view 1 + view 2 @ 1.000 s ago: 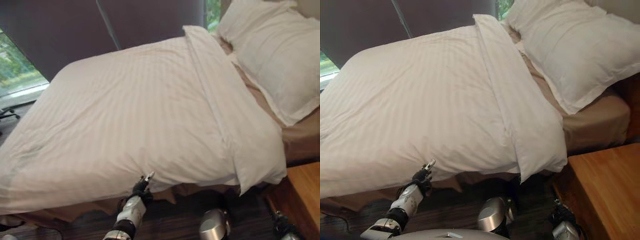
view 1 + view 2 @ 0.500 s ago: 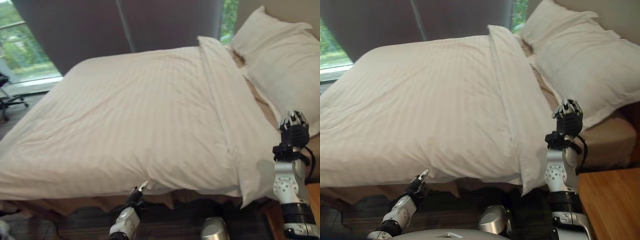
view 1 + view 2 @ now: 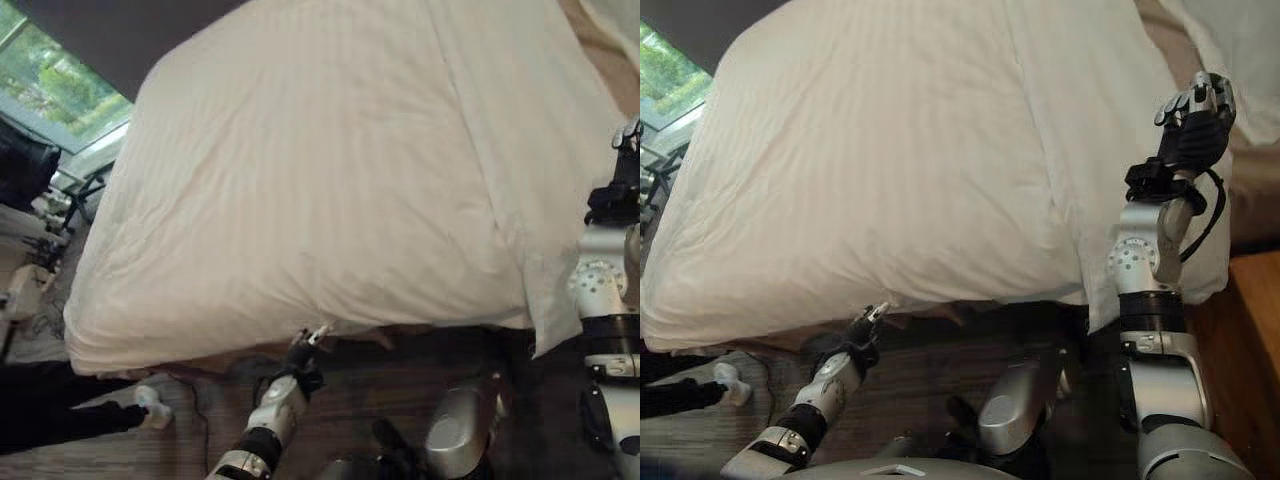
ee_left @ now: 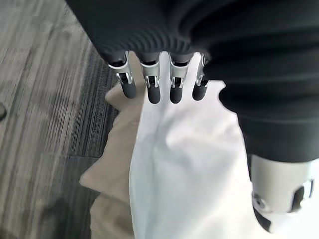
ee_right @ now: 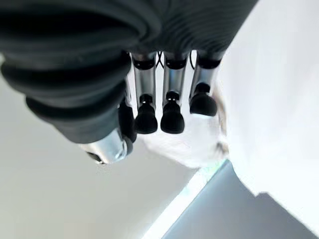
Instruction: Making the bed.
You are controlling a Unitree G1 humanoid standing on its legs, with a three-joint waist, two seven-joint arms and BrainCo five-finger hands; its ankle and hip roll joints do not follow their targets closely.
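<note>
A white striped duvet (image 3: 330, 180) covers the bed, its folded top edge (image 3: 1080, 150) running toward the pillow (image 3: 1240, 30). My left hand (image 3: 303, 352) is low at the duvet's near edge; in the left wrist view its fingers (image 4: 152, 89) are spread above the white cloth (image 4: 189, 169). My right hand (image 3: 1193, 110) is raised beside the duvet's hanging corner (image 3: 1100, 300). Its fingers (image 5: 172, 117) are curled and hold nothing.
A wooden nightstand (image 3: 1255, 330) stands at the right beside the bed. A beige bed skirt (image 4: 117, 149) hangs below the duvet over dark striped carpet (image 4: 45, 99). A person's dark trouser leg shows at lower left. A window (image 3: 70, 85) is at the far left.
The camera has tipped down and tilted, so the whole picture shifted. My right hand came up from below a second ago and is still moving. My left hand remains at the duvet's edge.
</note>
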